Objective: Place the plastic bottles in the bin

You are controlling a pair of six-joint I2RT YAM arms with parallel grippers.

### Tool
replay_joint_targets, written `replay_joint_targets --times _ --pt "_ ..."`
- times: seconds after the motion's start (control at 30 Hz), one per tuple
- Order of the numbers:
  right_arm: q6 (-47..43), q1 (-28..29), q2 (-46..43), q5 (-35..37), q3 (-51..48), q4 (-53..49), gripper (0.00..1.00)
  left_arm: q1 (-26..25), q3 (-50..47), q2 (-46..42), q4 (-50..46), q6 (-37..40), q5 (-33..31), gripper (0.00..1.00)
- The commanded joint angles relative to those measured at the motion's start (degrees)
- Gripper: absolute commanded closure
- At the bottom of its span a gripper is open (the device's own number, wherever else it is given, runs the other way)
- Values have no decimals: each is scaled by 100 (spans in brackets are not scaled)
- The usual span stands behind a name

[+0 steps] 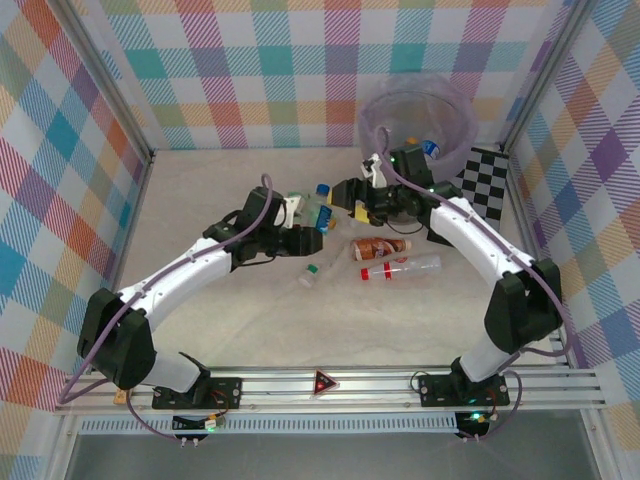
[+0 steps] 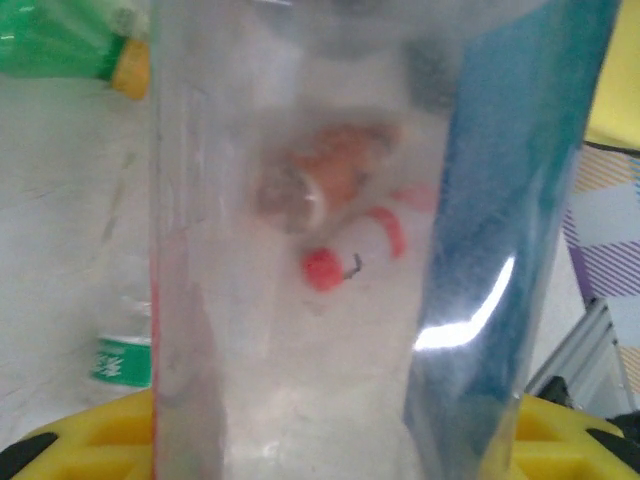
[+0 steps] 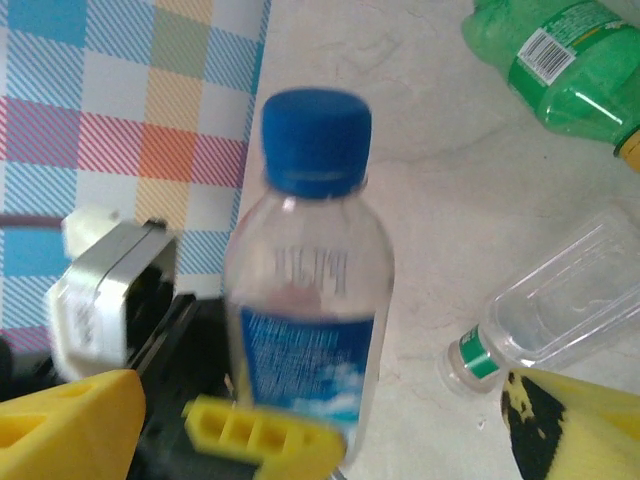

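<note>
- Now the left gripper (image 1: 313,228) is clamped on a clear plastic bottle with a blue cap and blue label (image 3: 305,300). It holds the bottle upright above the pale table top (image 1: 200,300), near the middle of the workspace. From the left wrist, the bottle's clear wall stands between the yellow fingers (image 2: 80,450).
- Just beyond that bottle sits the right gripper (image 1: 352,200), its jaws wide apart — its own yellow fingers (image 3: 70,425) stand clear of the bottle on either side.
- At the far right of the table stands the tall round translucent grey-lilac bin (image 1: 380,105), just beside a black-and-white chequered board (image 1: 487,180). Inside the bin lies at least one bottle with a blue cap (image 1: 430,148).
- Loose on the table, nearer the arm bases, lie three more bottles, all well apart from the bin:
  - a bottle with a brown-and-red label (image 1: 380,247);
  - a clear bottle with a red cap (image 1: 400,268), just beside it;
  - a small clear bottle with a green neck ring (image 1: 309,274), a little to the left, on its side.
- A green plastic bottle with a yellow cap (image 3: 560,60) lies on its side near the held bottle — its white barcode patch faces up.
</note>
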Motion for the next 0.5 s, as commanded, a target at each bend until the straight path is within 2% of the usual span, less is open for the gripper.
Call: replay_joint_targets --times 0.0,0.2,0.47 --pt "164 123 196 -38 243 392 10 -120 18 -129 539 -196 210 52" --pt "288 179 485 -130 231 601 14 -257 56 -37 726 -220 207 52" --pt "440 181 549 -159 186 708 39 -284 65 -5 730 -199 -53 50"
